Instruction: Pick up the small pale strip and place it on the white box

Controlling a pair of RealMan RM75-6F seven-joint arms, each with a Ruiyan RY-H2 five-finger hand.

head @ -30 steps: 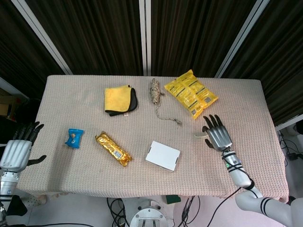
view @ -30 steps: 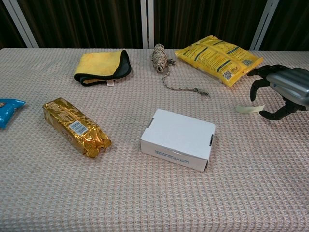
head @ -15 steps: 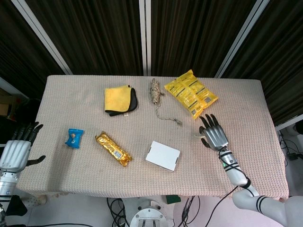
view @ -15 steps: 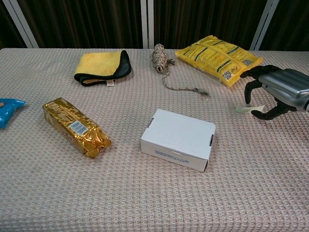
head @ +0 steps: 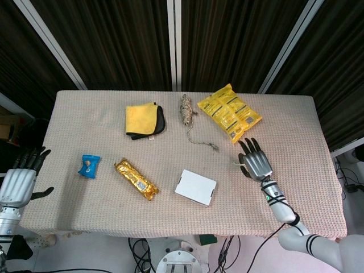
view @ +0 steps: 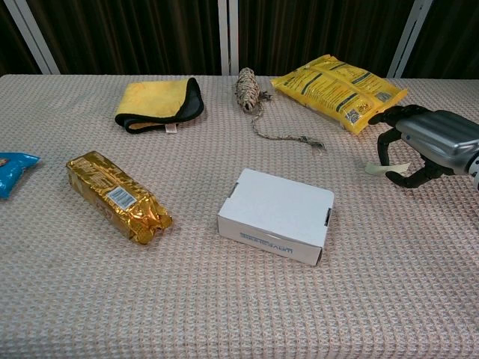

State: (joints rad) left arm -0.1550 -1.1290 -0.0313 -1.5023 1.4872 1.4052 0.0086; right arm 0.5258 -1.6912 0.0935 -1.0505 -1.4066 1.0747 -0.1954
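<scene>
The strip (view: pixel 378 168) lies flat on the bench (view: pixel 389 299), right of the box (view: pixel 278 212) and just in front of the yellow bag (view: pixel 337 88). The right hand (view: pixel 419 146) hangs over it, fingers curled down and apart, thumb low on the near side; nothing is pinched yet, and I cannot tell whether a fingertip touches the strip. The left hand (head: pixel 20 183) rests spread off the bench's left edge.

The step in hand looks like the grasp. The strip is thin and flat on a woven cloth, so a plain squeeze may slide over it. Better to press one fingertip on its far edge, bring the thumb in low from the near side, and let the strip buckle up between them before lifting. Lift slowly and check the pinch holds before heading left to the box.
</scene>
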